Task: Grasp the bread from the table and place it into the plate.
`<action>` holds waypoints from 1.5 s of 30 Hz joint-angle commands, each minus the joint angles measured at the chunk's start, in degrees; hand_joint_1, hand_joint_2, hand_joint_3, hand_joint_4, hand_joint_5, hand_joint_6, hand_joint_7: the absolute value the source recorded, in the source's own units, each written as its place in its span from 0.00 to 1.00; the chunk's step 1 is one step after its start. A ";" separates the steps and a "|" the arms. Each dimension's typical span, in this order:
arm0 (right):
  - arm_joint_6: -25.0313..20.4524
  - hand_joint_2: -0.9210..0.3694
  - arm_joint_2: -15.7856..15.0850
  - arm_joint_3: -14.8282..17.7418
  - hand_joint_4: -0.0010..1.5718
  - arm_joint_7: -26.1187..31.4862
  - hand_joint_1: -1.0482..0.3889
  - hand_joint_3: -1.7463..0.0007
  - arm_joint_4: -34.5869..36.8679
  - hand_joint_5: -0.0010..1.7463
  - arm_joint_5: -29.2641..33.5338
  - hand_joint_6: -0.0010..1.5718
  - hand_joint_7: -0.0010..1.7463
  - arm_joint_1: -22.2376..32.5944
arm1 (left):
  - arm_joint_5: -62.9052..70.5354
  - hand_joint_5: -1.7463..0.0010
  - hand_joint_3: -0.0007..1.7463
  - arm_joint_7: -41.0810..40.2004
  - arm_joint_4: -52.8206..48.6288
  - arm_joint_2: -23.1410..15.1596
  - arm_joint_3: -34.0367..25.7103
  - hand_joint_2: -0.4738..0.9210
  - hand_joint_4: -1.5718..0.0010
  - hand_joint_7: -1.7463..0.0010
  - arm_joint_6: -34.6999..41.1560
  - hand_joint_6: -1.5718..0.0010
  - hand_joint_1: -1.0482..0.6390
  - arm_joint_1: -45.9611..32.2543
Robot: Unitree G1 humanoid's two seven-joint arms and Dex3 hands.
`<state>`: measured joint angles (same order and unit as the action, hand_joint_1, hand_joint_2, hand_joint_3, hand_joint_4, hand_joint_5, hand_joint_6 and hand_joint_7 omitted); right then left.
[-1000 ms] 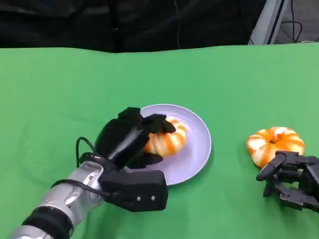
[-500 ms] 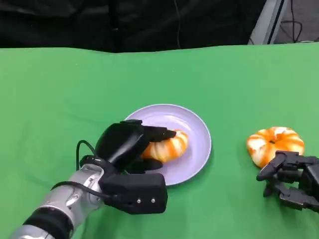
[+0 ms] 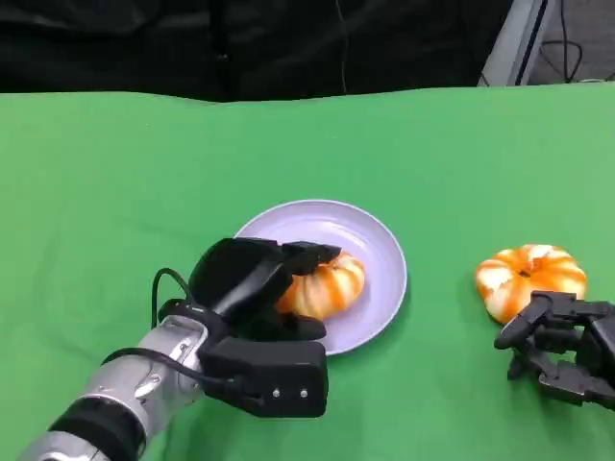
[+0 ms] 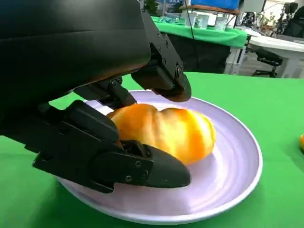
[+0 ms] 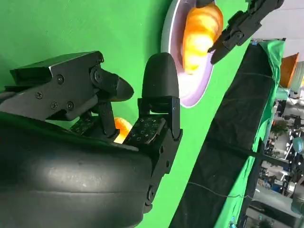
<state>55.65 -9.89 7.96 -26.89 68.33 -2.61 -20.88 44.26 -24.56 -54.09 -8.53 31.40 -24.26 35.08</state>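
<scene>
Head view: the left hand (image 3: 252, 279) lies over the near-left rim of the lavender plate (image 3: 380, 252), its fingers spread open around a glazed orange-and-white bread roll (image 3: 327, 285) that sits on the plate. A second, ridged roll (image 3: 530, 277) rests on the green table (image 3: 115, 192) well to the right of the plate. The right hand (image 3: 560, 346) rests just beside this second roll, fingers curled, holding nothing visible.

Left wrist view: the roll (image 4: 164, 130) rests on the plate's surface (image 4: 228, 175), off its centre. One of the fingers (image 4: 164, 78) stands just clear of the roll's top, another runs along its side. Contact looks light; the grip is slackening.

Right wrist view: the right hand's fingers (image 5: 159, 90) are drawn in but apart, nothing between them. A sliver of the second roll (image 5: 122, 128) shows beyond them. The plate (image 5: 167, 33) and first roll (image 5: 202, 28) appear further off.

Assessment: the bread is judged light, soft and easily dented, with a glossy crust that may slip. Best taken across its broad middle, fingers over the top and thumb beneath the side, with gentle pressure only.
</scene>
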 commanded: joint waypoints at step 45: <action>0.22 0.13 -0.69 0.29 0.58 0.18 0.80 0.58 -0.06 0.77 -0.39 0.64 0.51 0.21 | -0.91 1.00 0.29 1.54 5.11 -2.26 -0.45 1.00 0.67 1.00 1.20 0.70 0.03 -1.30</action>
<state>55.64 -9.87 7.93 -26.79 68.33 -2.58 -20.88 43.98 -23.94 -49.60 -9.87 31.22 -23.19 34.69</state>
